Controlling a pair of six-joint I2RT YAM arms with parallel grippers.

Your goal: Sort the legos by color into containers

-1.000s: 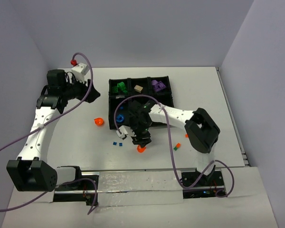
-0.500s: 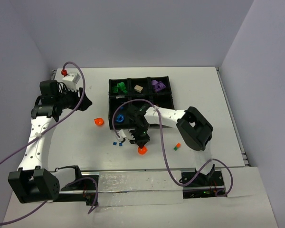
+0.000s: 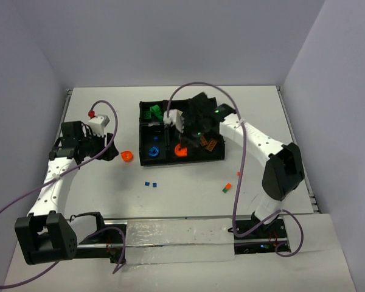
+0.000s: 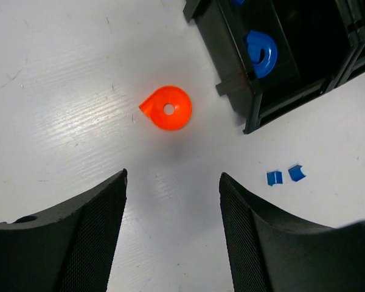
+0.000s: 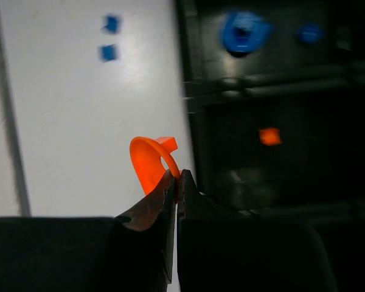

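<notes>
My right gripper (image 3: 184, 144) is shut on the rim of an orange cone-shaped lego (image 3: 181, 150) (image 5: 147, 163), held above the front middle compartment of the black tray (image 3: 141, 131). That compartment holds a small orange piece (image 5: 269, 135). The front left one holds a blue round piece (image 3: 154, 149) (image 5: 243, 30), and green bricks (image 3: 153, 111) sit at the back left. My left gripper (image 3: 112, 152) (image 4: 172, 179) stands open, low over the table. A second orange round lego (image 4: 166, 108) (image 3: 127, 156) lies just beyond its fingertips.
Two tiny blue pieces (image 3: 151, 183) (image 4: 285, 175) lie on the table before the tray's front left corner (image 4: 249, 115). Small green and orange pieces (image 3: 226, 188) lie to the front right. Brown pieces (image 3: 210, 144) fill the front right compartment.
My right gripper shut on the orange lego on the table and carried it back over the tray. My left gripper swung down toward the other orange lego.
</notes>
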